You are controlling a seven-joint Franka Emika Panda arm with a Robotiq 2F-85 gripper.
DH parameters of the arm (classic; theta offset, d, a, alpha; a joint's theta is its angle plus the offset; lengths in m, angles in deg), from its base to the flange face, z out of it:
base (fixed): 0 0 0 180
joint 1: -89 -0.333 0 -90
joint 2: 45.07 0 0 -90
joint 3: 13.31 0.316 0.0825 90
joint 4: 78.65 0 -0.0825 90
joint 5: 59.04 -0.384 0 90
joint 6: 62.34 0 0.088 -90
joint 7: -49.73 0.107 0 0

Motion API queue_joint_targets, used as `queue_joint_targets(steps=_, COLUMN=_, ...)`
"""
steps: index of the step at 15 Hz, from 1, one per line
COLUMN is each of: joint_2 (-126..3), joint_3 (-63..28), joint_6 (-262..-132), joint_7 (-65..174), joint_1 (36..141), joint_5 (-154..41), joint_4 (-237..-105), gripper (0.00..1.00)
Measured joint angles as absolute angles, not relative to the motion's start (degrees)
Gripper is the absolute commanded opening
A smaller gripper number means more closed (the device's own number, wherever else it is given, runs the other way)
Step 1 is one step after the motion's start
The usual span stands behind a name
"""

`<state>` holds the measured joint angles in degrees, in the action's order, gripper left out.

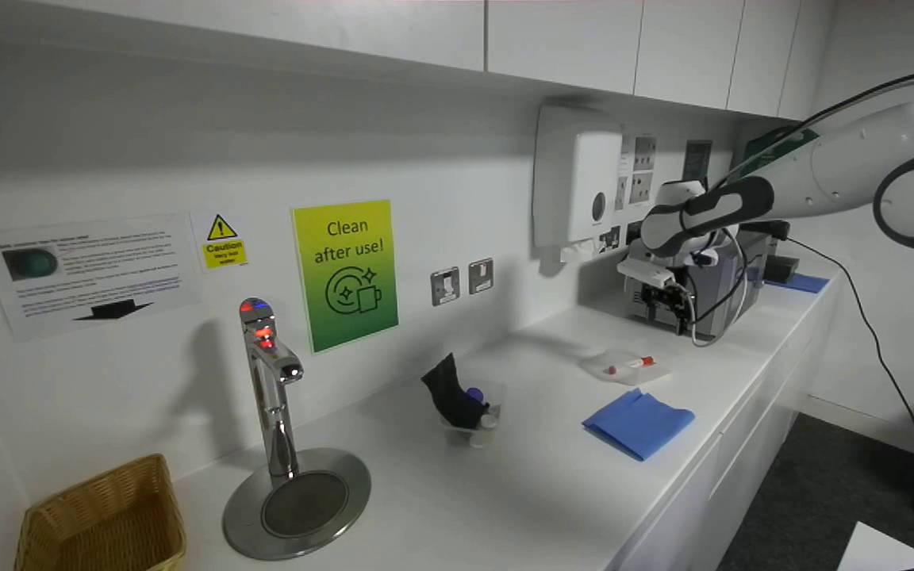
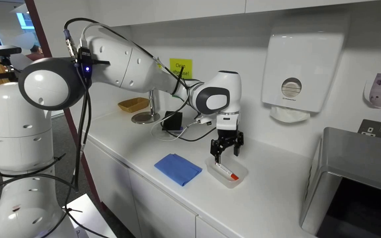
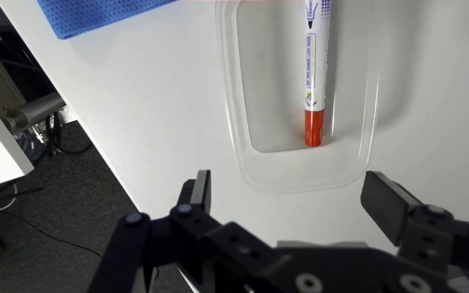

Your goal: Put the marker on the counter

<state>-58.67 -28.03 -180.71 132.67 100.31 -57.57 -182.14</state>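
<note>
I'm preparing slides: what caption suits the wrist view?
Red-capped marker in a clear tub on the white counter, open end effector in the foreground.

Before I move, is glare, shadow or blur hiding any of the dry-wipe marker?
Wrist view: no, what shows of the dry-wipe marker is crisp with readable print, though thin glints line the clear plastic tub, a soft shadow falls beside it on the counter, and the gripper in the foreground looks slightly soft. Both exterior views: the marker's print is too small to read.
</note>
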Motion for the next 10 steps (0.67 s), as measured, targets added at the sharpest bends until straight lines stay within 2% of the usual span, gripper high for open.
queue_joint_targets(steps=10, joint_2=-59.3, joint_3=-26.6, joint_6=-178.8, joint_7=127.1, joint_1=99.5, joint_5=-60.9, joint_4=-181.8, gripper=1.00)
